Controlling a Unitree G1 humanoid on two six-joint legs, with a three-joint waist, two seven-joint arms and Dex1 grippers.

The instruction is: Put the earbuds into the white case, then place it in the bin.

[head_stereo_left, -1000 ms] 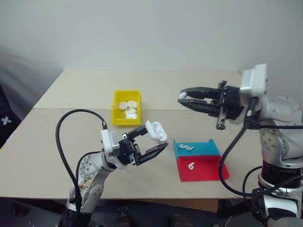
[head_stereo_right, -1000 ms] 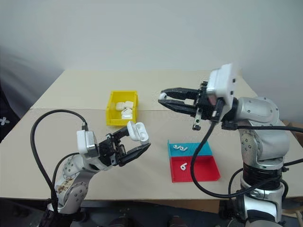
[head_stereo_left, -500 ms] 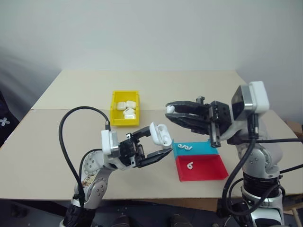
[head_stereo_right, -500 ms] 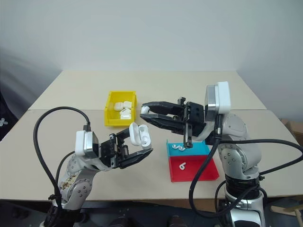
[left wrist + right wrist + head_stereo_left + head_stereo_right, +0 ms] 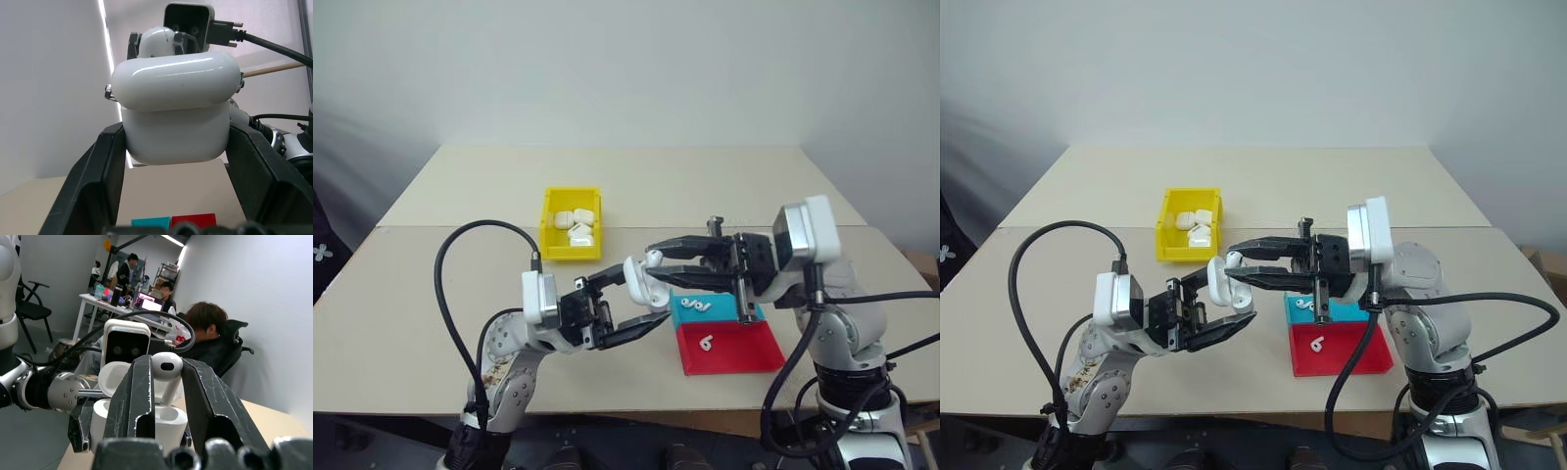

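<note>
We noted our left hand [image 5: 641,302] clenched on the open white case [image 5: 640,279] above the desk [image 5: 411,294], our right hand [image 5: 656,269] pinching an earbud [image 5: 166,367] stem-down directly over its socket.

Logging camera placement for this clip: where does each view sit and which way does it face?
Left eye, right eye: head stereo pair, looking down over the table; both arms show, the yellow bin behind them.
Left wrist: along the left tool, clamped on the open white case.
Right wrist: along the right tool, pinching an earbud over the case; people sit behind.
Shared: both wrist views and the head pair show the case.
</note>
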